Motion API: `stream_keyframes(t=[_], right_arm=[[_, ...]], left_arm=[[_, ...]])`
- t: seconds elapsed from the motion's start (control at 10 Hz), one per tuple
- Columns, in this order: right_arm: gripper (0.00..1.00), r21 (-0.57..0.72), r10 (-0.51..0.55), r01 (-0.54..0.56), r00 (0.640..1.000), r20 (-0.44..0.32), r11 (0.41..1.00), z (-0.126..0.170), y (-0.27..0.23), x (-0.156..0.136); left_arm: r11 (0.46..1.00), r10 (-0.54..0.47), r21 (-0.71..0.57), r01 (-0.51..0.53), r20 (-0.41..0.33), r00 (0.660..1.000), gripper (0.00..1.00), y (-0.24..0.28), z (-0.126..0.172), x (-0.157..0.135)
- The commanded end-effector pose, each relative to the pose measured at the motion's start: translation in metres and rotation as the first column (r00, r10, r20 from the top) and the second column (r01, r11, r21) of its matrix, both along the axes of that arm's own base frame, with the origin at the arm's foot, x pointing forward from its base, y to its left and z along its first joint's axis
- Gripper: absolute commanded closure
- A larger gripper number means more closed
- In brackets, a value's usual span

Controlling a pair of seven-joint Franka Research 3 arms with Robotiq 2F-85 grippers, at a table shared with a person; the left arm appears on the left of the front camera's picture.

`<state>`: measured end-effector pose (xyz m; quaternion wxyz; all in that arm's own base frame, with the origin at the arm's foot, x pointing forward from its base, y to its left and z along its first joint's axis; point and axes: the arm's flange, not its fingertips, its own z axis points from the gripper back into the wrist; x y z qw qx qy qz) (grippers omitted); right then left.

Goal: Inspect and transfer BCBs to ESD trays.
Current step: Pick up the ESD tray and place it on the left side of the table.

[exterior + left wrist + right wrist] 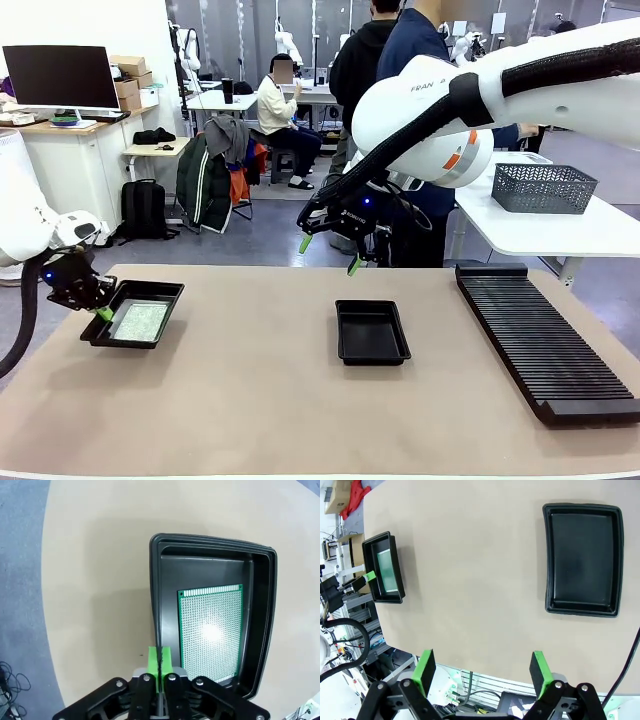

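BCB (210, 630), thin pale-green perforated rect. board, flat in shallow black raised-rim plastic ESD tray (264, 630) | L gripper (159, 662) pinching tray rim | R gripper (329, 255) jaws apart, over tan table (250, 400)

White arms (420, 110), black cables (570, 62), green-padded black fingers (426, 670).

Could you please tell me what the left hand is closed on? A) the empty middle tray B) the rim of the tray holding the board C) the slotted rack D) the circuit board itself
B: the left wrist view shows the left hand pinched shut on the rim of the tray holding the board.
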<state>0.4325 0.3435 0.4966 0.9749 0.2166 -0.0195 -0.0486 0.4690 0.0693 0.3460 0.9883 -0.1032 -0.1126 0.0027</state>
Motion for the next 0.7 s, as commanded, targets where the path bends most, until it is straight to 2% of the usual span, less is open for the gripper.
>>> stream_keyframes(t=[0.0, 0.6], right_arm=[[0.00, -0.017, 0.004, -0.004, 1.000, 0.005, 1.000, 0.000, 0.000, 0.001], [0.00, -0.017, 0.004, -0.004, 1.000, 0.005, 1.000, 0.000, 0.000, 0.001]], left_arm=[[1.000, -0.006, 0.023, 0.006, 0.003, 1.000, 1.00, 0.007, -0.004, -0.004], [0.997, 0.021, 0.081, -0.020, -0.013, 1.000, 1.00, 0.011, -0.022, -0.013]])
